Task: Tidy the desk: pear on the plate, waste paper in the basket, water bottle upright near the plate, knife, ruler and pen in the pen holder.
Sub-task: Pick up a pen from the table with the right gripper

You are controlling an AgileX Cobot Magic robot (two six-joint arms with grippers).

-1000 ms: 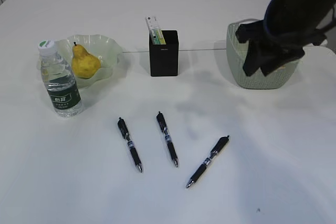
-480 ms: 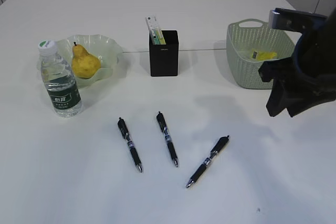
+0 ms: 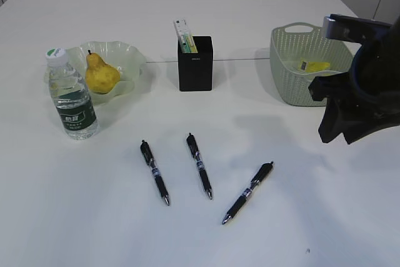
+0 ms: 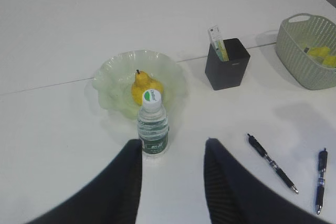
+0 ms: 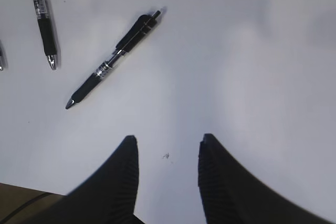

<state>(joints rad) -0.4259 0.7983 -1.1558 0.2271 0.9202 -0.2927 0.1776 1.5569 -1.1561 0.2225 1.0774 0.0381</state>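
Down in the basket (image 3: 294, 79), at the far right of the table (image 3: 262, 4), we find the waste paper (image 3: 312, 65), a yellow and white scrap lying loose on the basket floor; the left wrist view shows it there too (image 4: 321, 53). What has changed over the last second is the right arm: it hung right over the basket, and we have now drawn it back toward the near right edge, so the right gripper (image 5: 168, 153) sits above bare table with its jaws spread and nothing between them. We read that as the paper step being done.

Moving outward, the pear (image 3: 100, 74) rests on the plate (image 3: 128, 54), and the water bottle (image 3: 70, 101) stands upright just beside that plate. The pen holder (image 3: 194, 64) already carries a pale flat piece with printed marks, possibly the ruler or the knife; we cannot tell which. Three pens (image 3: 201, 165) lie flat on the table in front of the holder, well apart from it. The one nearest our right gripper (image 5: 113, 60) points its tip toward the near edge, and we judge it the likely next pick.

Our left gripper (image 4: 173, 153) hangs high above the table, jaws spread and empty, touching nothing.
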